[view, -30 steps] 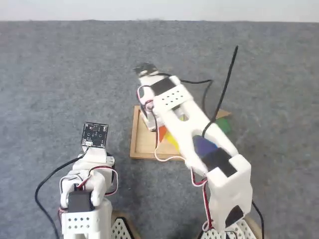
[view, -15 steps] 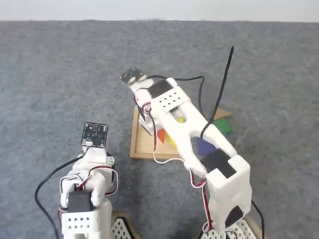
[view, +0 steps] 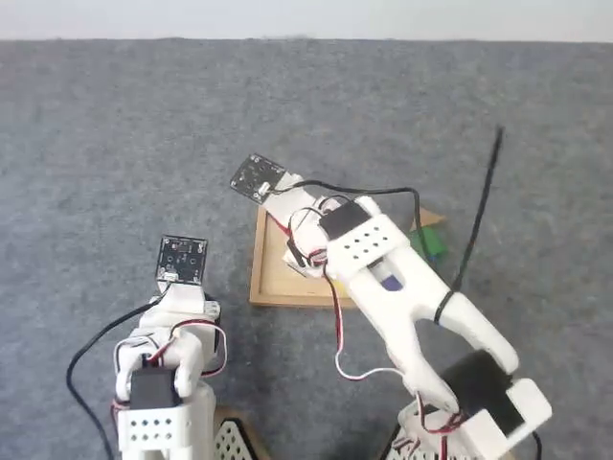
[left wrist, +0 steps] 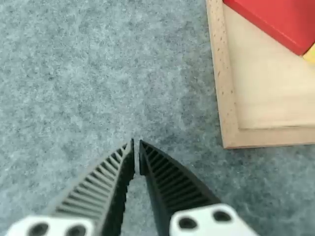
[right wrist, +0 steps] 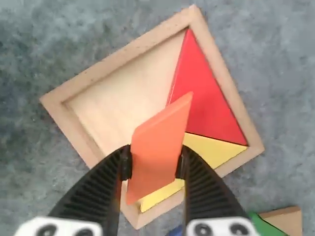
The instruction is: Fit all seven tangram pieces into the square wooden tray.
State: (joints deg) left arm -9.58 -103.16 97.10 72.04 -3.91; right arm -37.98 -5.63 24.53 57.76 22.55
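- Centre of the high view: square wooden tray (view: 259,264) sits on grey carpet (view: 115,125), with bare wood showing in its left part.
- Right gripper (right wrist: 153,164) hangs over the tray, jaws pinching an orange piece (right wrist: 160,137) by two opposite edges. The piece is tilted and held above the tray floor.
- Red triangle (right wrist: 206,98) and yellow piece (right wrist: 214,150) lie flat inside the tray, touching each other against one side of the rim.
- Green piece (view: 431,241) and tan triangle (view: 428,218) lie on the carpet just right of the tray, outside it.
- Left gripper (left wrist: 136,147) is at the lower left of the high view, over bare carpet near a tray corner. Its jaws are pressed almost together with nothing between them.
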